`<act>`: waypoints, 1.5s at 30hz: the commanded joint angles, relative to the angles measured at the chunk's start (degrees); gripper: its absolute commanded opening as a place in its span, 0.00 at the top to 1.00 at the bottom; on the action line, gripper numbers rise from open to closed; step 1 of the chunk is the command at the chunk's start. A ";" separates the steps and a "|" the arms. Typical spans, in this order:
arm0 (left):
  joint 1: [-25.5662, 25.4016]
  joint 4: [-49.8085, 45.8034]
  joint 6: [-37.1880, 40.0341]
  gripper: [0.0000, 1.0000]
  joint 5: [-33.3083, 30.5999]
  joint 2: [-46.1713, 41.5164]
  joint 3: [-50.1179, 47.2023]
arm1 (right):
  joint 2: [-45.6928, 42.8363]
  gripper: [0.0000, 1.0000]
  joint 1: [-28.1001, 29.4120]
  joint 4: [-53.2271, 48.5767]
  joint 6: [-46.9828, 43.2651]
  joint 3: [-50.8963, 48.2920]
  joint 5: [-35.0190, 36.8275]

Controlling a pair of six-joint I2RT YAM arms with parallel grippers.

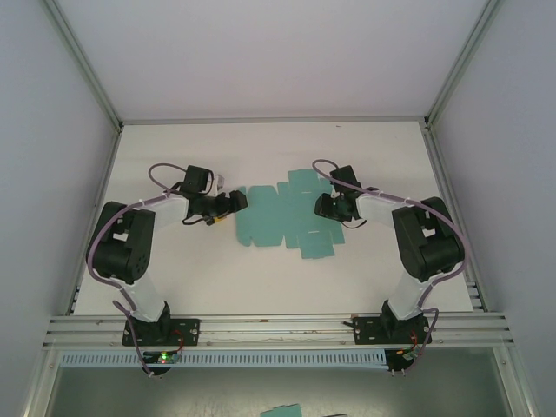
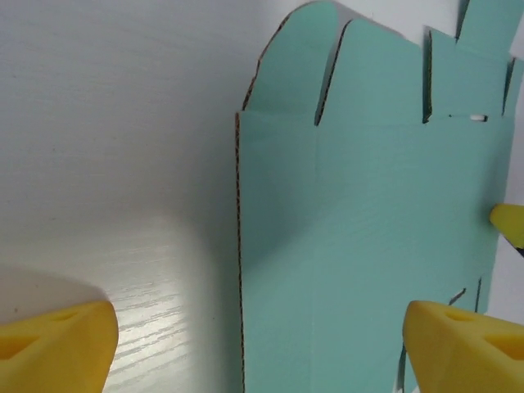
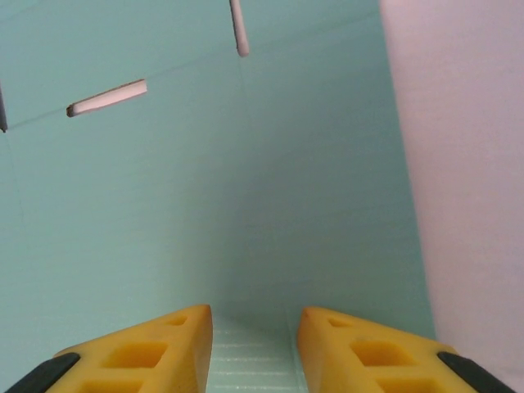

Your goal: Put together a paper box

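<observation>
Progress entry: little done, as far as could be seen. The paper box (image 1: 282, 217) lay as a flat die-cut sheet on the table (image 1: 174, 156), with its flaps and slots spread out. No panel was raised and no tab was tucked, so I judged that all the folding and locking remained. The sheet sat between the two grippers, its outer sides at their fingertips. The left gripper (image 1: 231, 205): arm elbowed outward, forearm reaching in low toward the near side of the sheet. Its fingers (image 2: 57, 344) stood wide apart, one over bare table clear of the card and the other over the card, so the sheet's straight cut edge ran between them. Rounded flaps lay beyond the tips, and nothing was held. The right gripper (image 1: 323, 207): arm mirrored, elbow out, wrist pitched down at the opposite side of the sheet. Its fingers (image 3: 147, 352) were drawn near together with a narrow gap between them. Teal card spread ahead of the tips, two slots lay further ahead, and the card's edge ran just outside one finger. I could not tell whether card was pinched in that gap. Judged step: taking a first hold on a side panel.
</observation>
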 commanded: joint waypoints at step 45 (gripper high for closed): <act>-5.06 22.85 -16.52 1.00 9.97 -45.51 -5.15 | -44.31 0.51 -19.97 33.20 18.80 -13.27 -49.65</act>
